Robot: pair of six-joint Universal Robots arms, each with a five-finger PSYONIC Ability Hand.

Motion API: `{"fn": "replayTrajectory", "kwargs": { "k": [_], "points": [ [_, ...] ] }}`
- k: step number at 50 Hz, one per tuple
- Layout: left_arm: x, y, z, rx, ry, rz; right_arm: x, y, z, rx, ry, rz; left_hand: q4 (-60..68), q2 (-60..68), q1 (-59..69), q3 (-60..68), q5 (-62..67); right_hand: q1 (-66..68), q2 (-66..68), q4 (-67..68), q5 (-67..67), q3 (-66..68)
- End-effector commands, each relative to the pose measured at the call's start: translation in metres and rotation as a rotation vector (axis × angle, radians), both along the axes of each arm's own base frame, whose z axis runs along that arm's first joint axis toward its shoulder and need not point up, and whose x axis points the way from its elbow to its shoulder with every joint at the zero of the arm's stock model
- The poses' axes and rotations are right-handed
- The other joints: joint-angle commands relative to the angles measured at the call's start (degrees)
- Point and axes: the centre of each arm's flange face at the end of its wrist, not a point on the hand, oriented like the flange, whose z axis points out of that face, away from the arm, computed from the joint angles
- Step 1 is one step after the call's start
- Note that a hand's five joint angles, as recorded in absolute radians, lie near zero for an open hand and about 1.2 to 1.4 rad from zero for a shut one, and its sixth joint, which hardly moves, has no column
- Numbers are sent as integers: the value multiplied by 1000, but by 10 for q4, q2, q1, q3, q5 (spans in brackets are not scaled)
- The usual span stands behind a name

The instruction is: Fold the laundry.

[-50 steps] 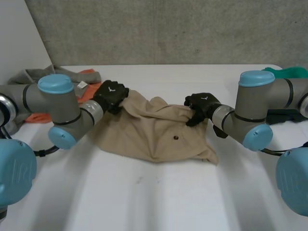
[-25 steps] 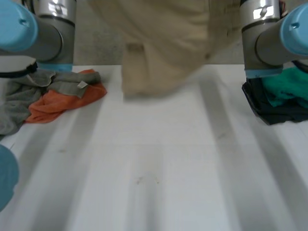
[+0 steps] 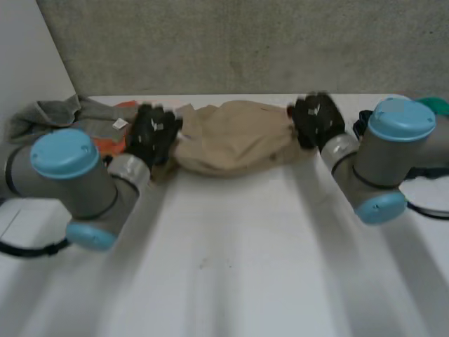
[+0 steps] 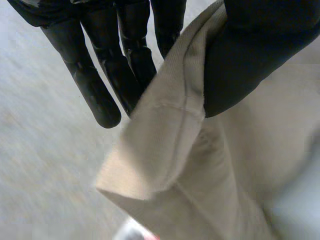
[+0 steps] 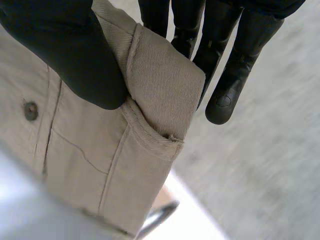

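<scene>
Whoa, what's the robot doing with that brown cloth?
It's working on folding laundry. Its left hand pinches one end of a tan garment between thumb and fingers, and its right hand pinches the other end the same way. The garment is stretched between them at the far side of the white table. A pile of grey and orange clothes lies beside the left arm.

I note the orange cloth [image 3: 116, 145] is half hidden behind the left hand [image 3: 151, 133]; my right arm [image 3: 393, 154] covers most of the green cloth [image 3: 438, 104].
</scene>
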Motion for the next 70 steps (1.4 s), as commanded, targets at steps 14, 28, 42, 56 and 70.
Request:
{"fn": "replayTrajectory", "kwargs": {
  "k": [14, 28, 42, 56, 70],
  "points": [
    [50, 196, -8, 419, -423, -42, -65, 144, -12, 504, 475, 70, 113, 114, 153, 117, 137, 236, 129, 119, 133, 120],
    [57, 254, 9, 601, -479, -107, -98, 214, -23, 615, 738, 185, -372, -370, -332, -368, -348, 236, 129, 119, 133, 120],
    [24, 145, 61, 212, -182, -13, -98, 200, -26, 533, 701, 142, -511, -510, -471, -507, -487, 236, 129, 119, 133, 120],
    [-8, 21, -27, 153, -331, -91, -94, 199, -32, 519, 653, 164, -407, -405, -367, -402, -383, 236, 129, 119, 133, 120],
    [-7, 5, -67, 216, -353, -149, -96, 195, -38, 511, 620, 137, 16, 18, 56, 21, 40, 236, 129, 119, 133, 120]
  ]
}}
